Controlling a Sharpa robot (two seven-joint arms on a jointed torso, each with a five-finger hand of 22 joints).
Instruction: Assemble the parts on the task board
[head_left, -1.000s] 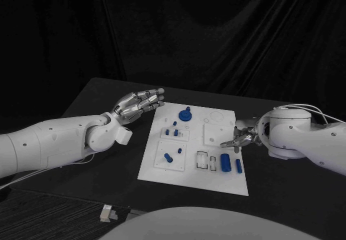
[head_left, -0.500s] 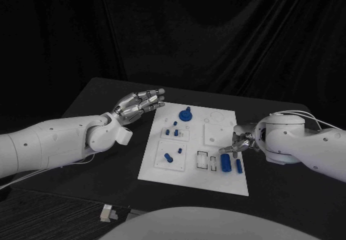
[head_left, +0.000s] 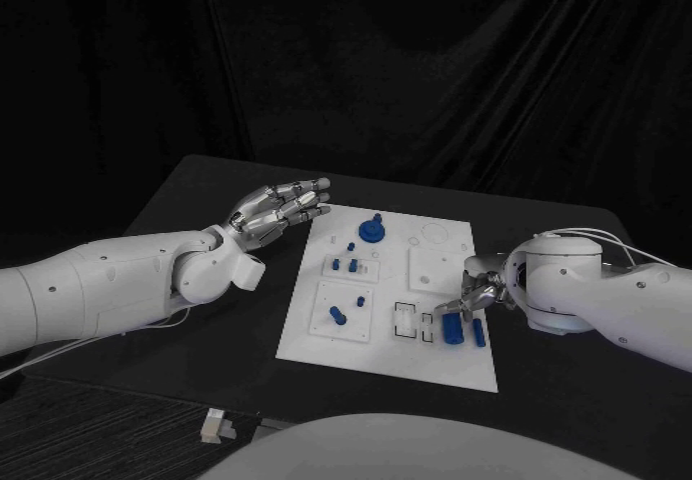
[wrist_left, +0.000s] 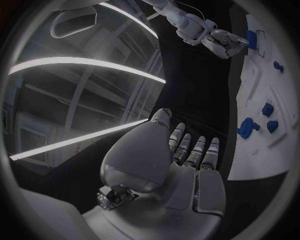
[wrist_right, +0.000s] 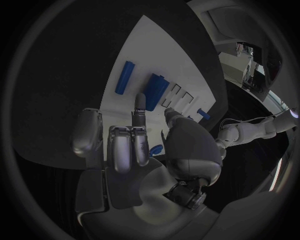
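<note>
The white task board (head_left: 378, 340) lies mid-table. On it are a round blue knob part (head_left: 371, 232), small blue pieces (head_left: 343, 264), a blue peg (head_left: 336, 315), and two blue cylinders (head_left: 451, 326) near its right edge. My right hand (head_left: 477, 294) hovers just over those cylinders, fingers spread, holding nothing. In the right wrist view one fingertip (wrist_right: 141, 100) points at the thicker cylinder (wrist_right: 156, 89), with the thinner one (wrist_right: 125, 77) beside it. My left hand (head_left: 277, 212) is raised off the board's far left corner, fingers extended and empty. The left wrist view shows it (wrist_left: 181, 160) beside the board (wrist_left: 262, 155).
Black tabletop (head_left: 188, 200) surrounds the board, with dark curtains behind. A small pale object (head_left: 214, 426) lies off the table's near left edge. The board also has empty rectangular slots (head_left: 410, 320) and white raised plates (head_left: 431, 268).
My right hand has slid along the board's right edge toward me and lowered over the two blue cylinders. The left hand has stayed put.
</note>
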